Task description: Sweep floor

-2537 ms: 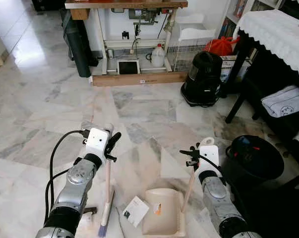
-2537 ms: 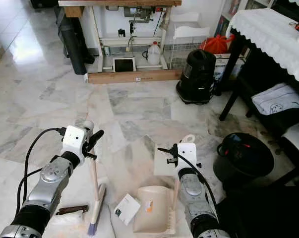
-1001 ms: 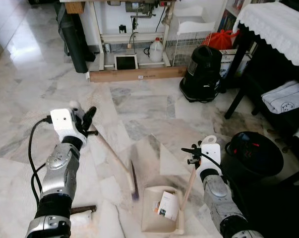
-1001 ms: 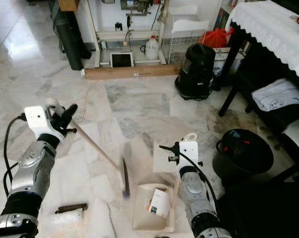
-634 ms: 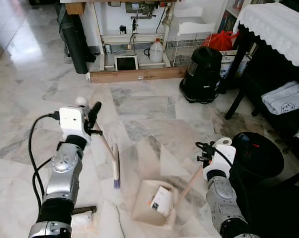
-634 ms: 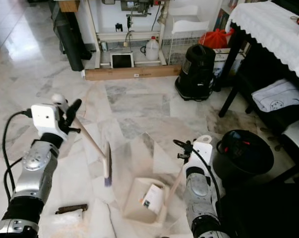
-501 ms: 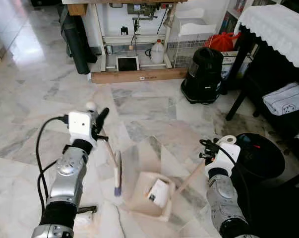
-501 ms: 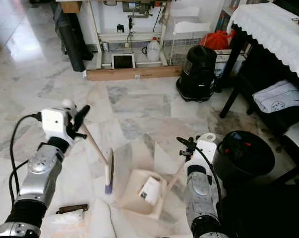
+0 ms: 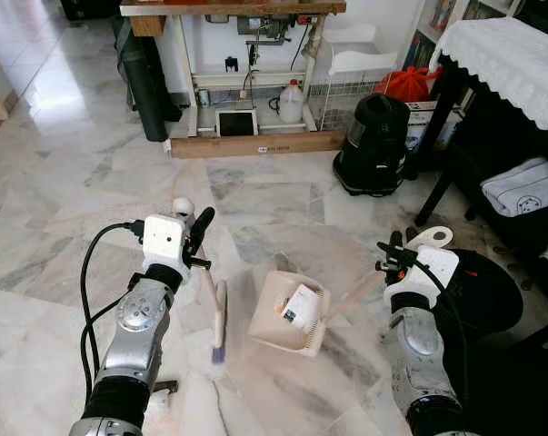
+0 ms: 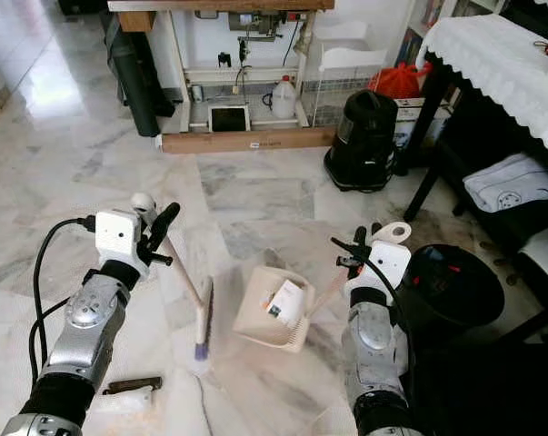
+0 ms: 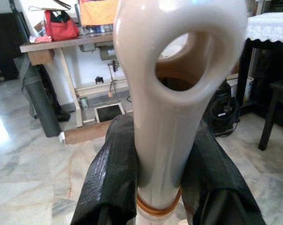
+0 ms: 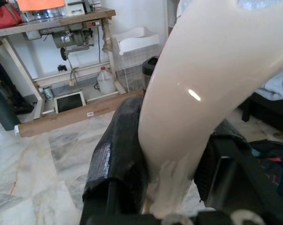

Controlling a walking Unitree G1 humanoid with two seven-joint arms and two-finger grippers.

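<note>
The left gripper (image 9: 198, 238) is clamped on the cream handle of the brush (image 9: 218, 313), whose head hangs just below it, bristles clear of the marble floor (image 9: 74, 200). The right gripper (image 10: 353, 257) is closed around the handle of the dustpan (image 10: 266, 309), which is lifted and tilted between the two grippers, a small card (image 10: 283, 299) lying inside it. Just beyond the right gripper sits a black bin (image 10: 446, 286); farther off stands a black vacuum cleaner (image 10: 363, 141).
</note>
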